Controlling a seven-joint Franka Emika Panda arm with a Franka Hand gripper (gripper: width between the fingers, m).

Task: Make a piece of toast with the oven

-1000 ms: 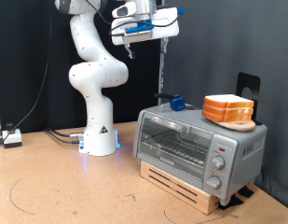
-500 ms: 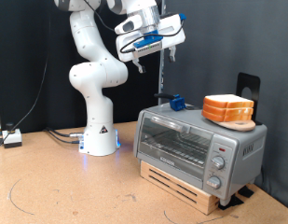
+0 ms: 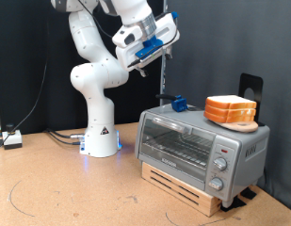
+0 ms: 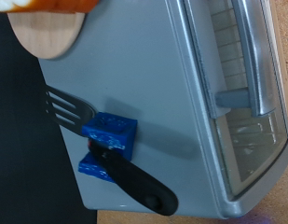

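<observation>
The stack of toast lies on a round wooden board on top of the oven, towards the exterior view's right. The silver oven's glass door is closed. My gripper hangs high in the air, tilted, above and to the exterior view's left of the oven, with nothing seen between its fingers. The wrist view looks down on the oven's top, an orange edge of the toast and the board. The fingers do not show in the wrist view.
A slotted spatula with a black handle rests in a blue holder on the oven's top, also in the exterior view. The oven stands on a wooden pallet. A black stand rises behind it. Cables lie at the left.
The hand has tilted from pointing straight down to pointing down and to the exterior view's right, and has dropped a little. The toast and the oven have not moved.
</observation>
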